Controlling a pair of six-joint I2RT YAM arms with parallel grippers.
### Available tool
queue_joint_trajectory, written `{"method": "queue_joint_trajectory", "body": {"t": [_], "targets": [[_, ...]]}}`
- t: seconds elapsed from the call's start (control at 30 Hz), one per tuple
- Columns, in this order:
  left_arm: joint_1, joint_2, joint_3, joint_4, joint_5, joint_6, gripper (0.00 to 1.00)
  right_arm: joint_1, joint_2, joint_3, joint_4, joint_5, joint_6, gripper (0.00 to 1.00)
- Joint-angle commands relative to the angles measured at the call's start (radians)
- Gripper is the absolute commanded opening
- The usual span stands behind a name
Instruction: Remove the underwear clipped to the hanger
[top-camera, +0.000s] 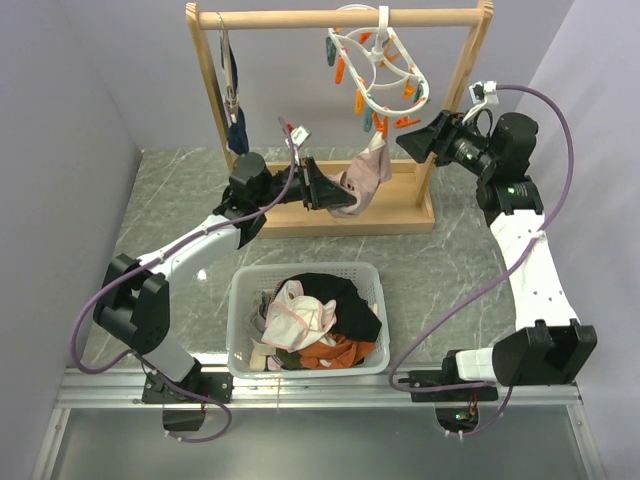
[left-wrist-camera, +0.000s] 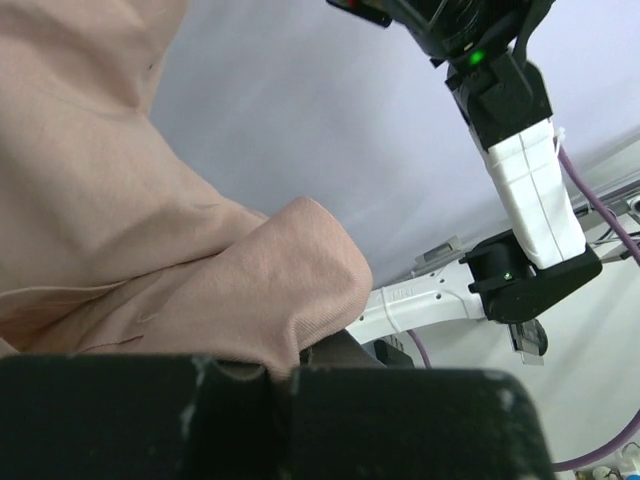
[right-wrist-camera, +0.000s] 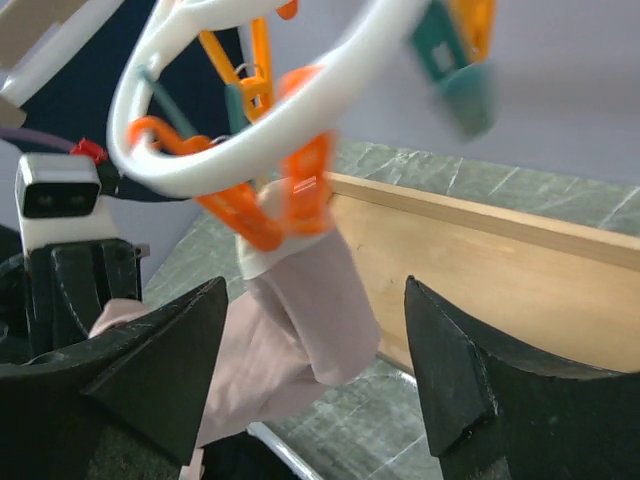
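Pale pink-beige underwear (top-camera: 366, 172): soft, creased knit, pegged at its top to the white plastic oval hanger (right-wrist-camera: 345, 55) with orange and teal pegs (right-wrist-camera: 310, 170), on a wooden rail rack (top-camera: 300, 17) at the worktop's far edge. Left end effector (top-camera: 332, 192) clamped on its lower fold. Right end effector (top-camera: 410, 140) spread apart just beside the pegs. Grey-green marbled worktop (top-camera: 180, 200). White latticed basket (top-camera: 240, 320) of clothes near the front edge. Plain grey walls (top-camera: 60, 120).

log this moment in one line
left hand: shut on pink-beige underwear | right hand: open by hanger | orange peg: clipped on underwear
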Motion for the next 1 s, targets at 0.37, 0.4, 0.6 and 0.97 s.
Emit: {"method": "queue_joint_trajectory", "body": {"t": [0.37,0.4,0.6,0.97], "targets": [[-0.085,-0.024,0.146,-0.156,-0.088,0.149,0.01,0.240,-0.190,-0.062,0.020,0.514,-0.202,0.77],[-0.090,-0.024,0.151,-0.165,-0.099,0.161,0.01,0.275,-0.188,-0.064,0.022,0.650,-0.204,0.77],[-0.113,-0.031,0.182,-0.207,-0.136,0.177,0.01,0.323,-0.171,-0.045,-0.009,0.917,-0.222,0.70],[-0.157,-0.007,0.295,-0.399,-0.286,0.289,0.01,0.343,-0.164,-0.070,0.001,0.828,-0.251,0.74]]}}
